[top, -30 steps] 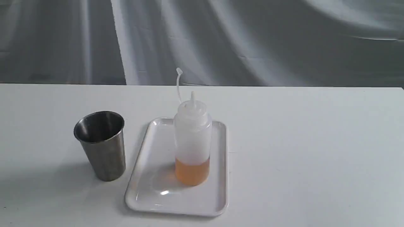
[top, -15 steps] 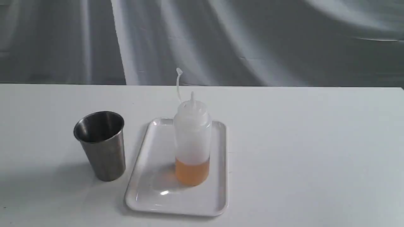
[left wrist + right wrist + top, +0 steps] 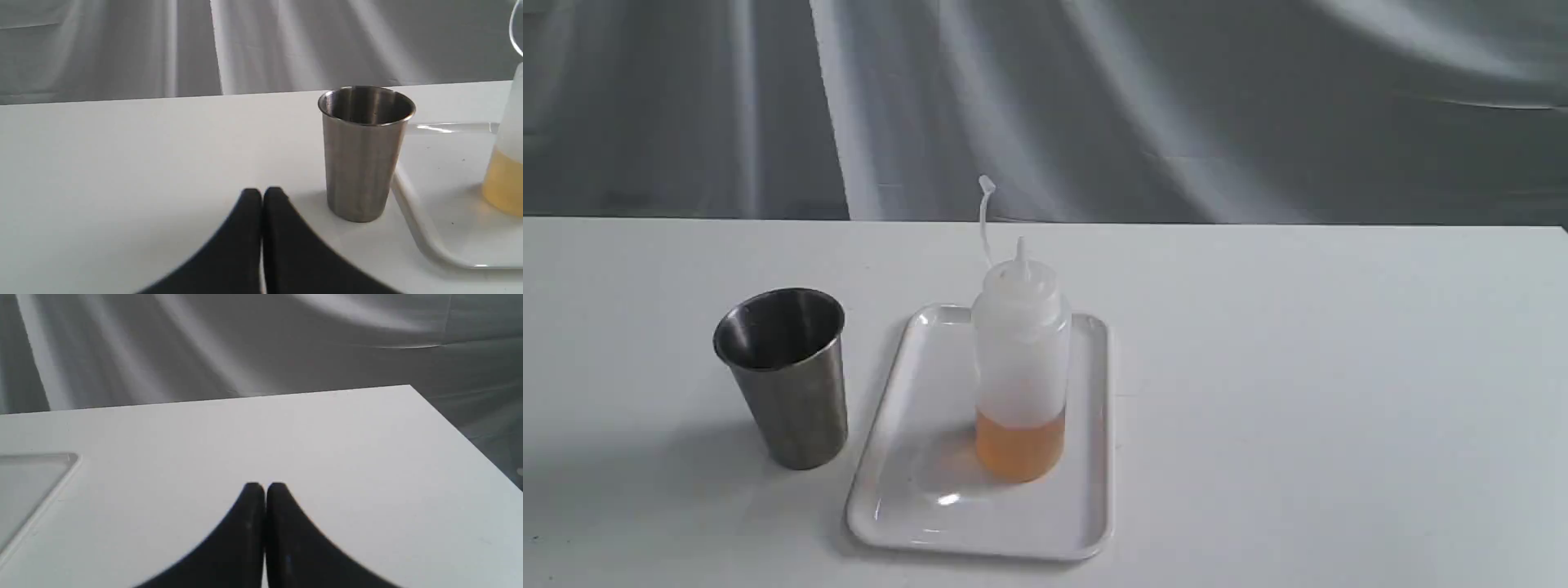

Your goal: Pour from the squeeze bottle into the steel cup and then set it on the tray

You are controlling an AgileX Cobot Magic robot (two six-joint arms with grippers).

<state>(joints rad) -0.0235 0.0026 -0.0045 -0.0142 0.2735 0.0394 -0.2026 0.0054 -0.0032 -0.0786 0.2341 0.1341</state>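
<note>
- Change noted: none. Over the last second the squeeze bottle [image 3: 1019, 367], the steel cup [image 3: 786, 384] and the tray [image 3: 907, 490] are found in unchanged places. No arm is seen in the exterior view.
- Bearing on the task: either the pour is not yet begun, or it is finished and the bottle set down. Which of the two cannot be told, as no liquid is made out inside the cup.
- Squeeze bottle, one: stood upright on the tray, right of its middle, nozzle uncapped, strap raised, amber liquid low in the body.
- Steel cup, one: stood upright on the table [image 3: 1298, 408], just beside the tray's left rim. Contact with the rim cannot be told.
- Tray, one: laid flat, only the bottle borne.
- Left gripper [image 3: 262, 196], one: jaws pressed together, nothing held, kept near the cup.
- Right gripper [image 3: 264, 490], one: jaws pressed together, nothing held, kept over bare table well apart from the bottle.
- Table, one.
</note>
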